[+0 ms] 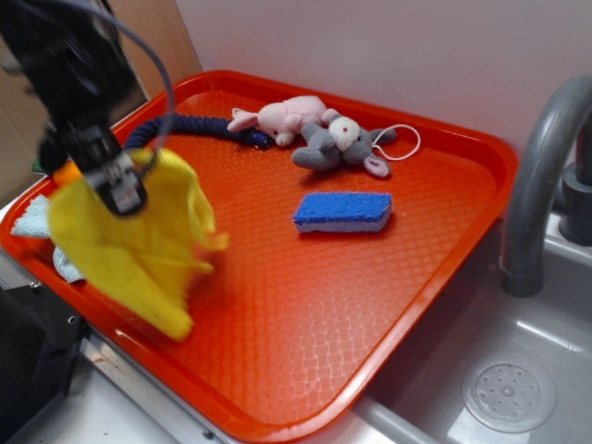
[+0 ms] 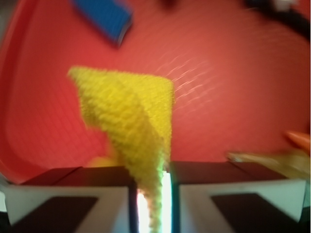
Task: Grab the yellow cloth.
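The yellow cloth (image 1: 139, 250) hangs in the air over the left part of the red tray (image 1: 305, 305), drooping from my gripper (image 1: 118, 185). The gripper is shut on the cloth's top edge. In the wrist view the yellow cloth (image 2: 131, 121) rises as a folded wedge from the narrow slot between the two fingers, where my gripper (image 2: 151, 194) pinches it. The cloth's lower corner hangs just above the tray floor near the front left rim.
On the tray lie a blue sponge (image 1: 342, 212), a pink and grey plush toy pair (image 1: 319, 134), a dark blue rope (image 1: 194, 128) and a pale blue rag (image 1: 32, 217) at the left rim. A grey faucet (image 1: 541, 176) and sink drain (image 1: 509, 396) are at the right.
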You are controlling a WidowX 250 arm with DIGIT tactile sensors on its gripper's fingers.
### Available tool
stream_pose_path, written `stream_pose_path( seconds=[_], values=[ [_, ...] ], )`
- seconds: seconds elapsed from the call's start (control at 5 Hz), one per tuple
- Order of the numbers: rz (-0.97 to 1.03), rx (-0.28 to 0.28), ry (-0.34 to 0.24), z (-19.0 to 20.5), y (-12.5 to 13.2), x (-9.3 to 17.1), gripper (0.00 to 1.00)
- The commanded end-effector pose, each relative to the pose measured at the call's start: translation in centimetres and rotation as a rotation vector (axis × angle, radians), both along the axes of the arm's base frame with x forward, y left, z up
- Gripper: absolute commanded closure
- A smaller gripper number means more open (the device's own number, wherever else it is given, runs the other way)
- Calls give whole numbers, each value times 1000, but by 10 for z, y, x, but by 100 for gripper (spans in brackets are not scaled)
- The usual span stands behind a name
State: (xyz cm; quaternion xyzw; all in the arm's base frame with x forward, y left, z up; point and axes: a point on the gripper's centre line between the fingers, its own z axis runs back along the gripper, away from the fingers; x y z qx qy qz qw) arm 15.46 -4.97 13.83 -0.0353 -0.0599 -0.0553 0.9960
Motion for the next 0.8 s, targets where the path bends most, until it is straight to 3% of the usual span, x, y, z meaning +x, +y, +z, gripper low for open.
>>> stream_pose_path(
  seconds=[0.0,0.2,0.6],
  values=[
    [154,44,-58,109,23,59,100],
    [165,92,-19,157,22,90,100],
    [153,80,-26,153,17,91,100]
  ],
)
